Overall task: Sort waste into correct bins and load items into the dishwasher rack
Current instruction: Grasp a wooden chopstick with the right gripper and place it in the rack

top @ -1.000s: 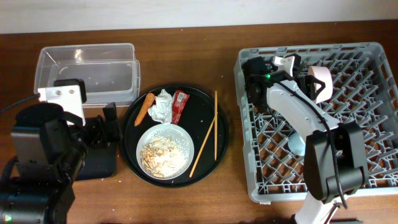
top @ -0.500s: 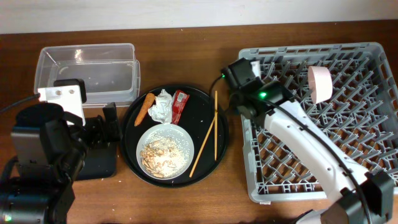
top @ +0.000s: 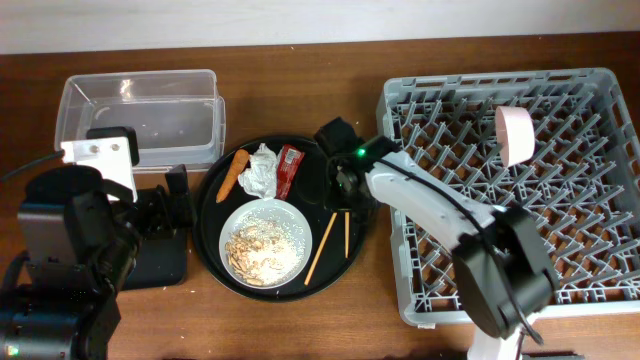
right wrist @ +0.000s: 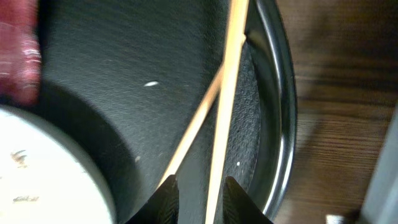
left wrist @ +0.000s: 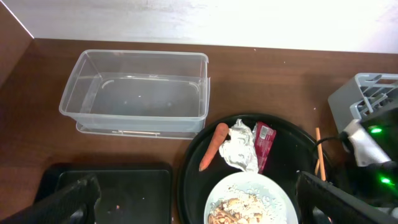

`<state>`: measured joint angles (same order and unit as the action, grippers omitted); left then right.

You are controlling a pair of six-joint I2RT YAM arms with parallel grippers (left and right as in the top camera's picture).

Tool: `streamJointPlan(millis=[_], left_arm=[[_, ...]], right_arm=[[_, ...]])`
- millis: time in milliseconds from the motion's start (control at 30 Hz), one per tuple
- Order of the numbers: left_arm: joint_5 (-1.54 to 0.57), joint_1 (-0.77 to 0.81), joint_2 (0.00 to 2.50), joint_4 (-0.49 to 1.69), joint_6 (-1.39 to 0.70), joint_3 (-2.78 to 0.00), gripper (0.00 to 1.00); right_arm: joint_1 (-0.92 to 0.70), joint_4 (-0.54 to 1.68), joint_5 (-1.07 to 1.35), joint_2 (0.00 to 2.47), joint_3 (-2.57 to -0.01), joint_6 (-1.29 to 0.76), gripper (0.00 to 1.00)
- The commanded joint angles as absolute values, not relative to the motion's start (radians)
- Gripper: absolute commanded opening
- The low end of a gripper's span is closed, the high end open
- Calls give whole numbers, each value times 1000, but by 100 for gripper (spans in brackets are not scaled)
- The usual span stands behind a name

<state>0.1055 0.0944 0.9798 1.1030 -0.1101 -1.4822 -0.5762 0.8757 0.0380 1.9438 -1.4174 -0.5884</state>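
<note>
the chopsticks (top: 331, 234) lie crossed at the round black tray's (top: 213, 198) right edge, beside the white bowl (top: 266, 243). the right end effector (right wrist: 203, 202), closing, straddles one stick. the left end effector (top: 168, 210) hangs spread over the shallow black bin (left wrist: 112, 186).

I think my place is a kitchen corner: brown wooden worktop (top: 290, 100), white wall (top: 300, 20) (and a big grey dishwasher rack (top: 580, 230)).
</note>
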Motion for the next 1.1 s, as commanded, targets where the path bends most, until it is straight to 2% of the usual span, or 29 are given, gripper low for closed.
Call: streamJointPlan(millis=[0, 167, 200, 267, 500, 633, 800, 1067], left_arm=[[113, 96, 982, 1102, -119, -1488, 99], [113, 96, 982, 1102, -119, -1488, 99], [113, 96, 982, 1102, -119, -1488, 99], [113, 96, 982, 1102, -119, -1488, 99], [113, 96, 982, 1102, -119, -1488, 100], [113, 96, 982, 1102, -119, -1488, 99], [113, 96, 982, 1102, -119, -1488, 99], [113, 96, 982, 1102, -119, -1488, 99]], right_arm=[[-572, 858, -12, 2015, -1411, -671, 26], [-562, 828, 35, 2063, -1411, -670, 24], [-562, 825, 38, 2064, -1411, -670, 22], [-562, 826, 45, 2064, -1411, -671, 4], [-542, 907, 30, 2003, -1471, -639, 4], [-501, 965, 25, 1855, -1541, -460, 4], [-349, 1006, 11, 1670, -1551, -392, 4], [-244, 1094, -17, 1750, -1516, -205, 4]])
